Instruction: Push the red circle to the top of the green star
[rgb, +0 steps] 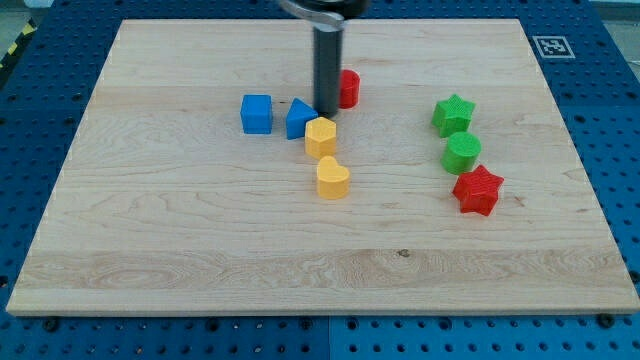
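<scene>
The rod's tip (327, 112) rests on the tabletop (200, 230) just left of the red circle (348, 88); it has no fingers to open or close. The green star (453, 114) lies well right of the circle. A square black-and-white marker (551, 46), carrying no readable writing, sits farther right.

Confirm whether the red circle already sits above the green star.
No: the red circle sits far to the view's left of the green star, beside my tip.

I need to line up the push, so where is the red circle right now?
The red circle sits in the view's upper middle, just right of my tip, partly hidden behind the rod, and well left of the green star.
</scene>
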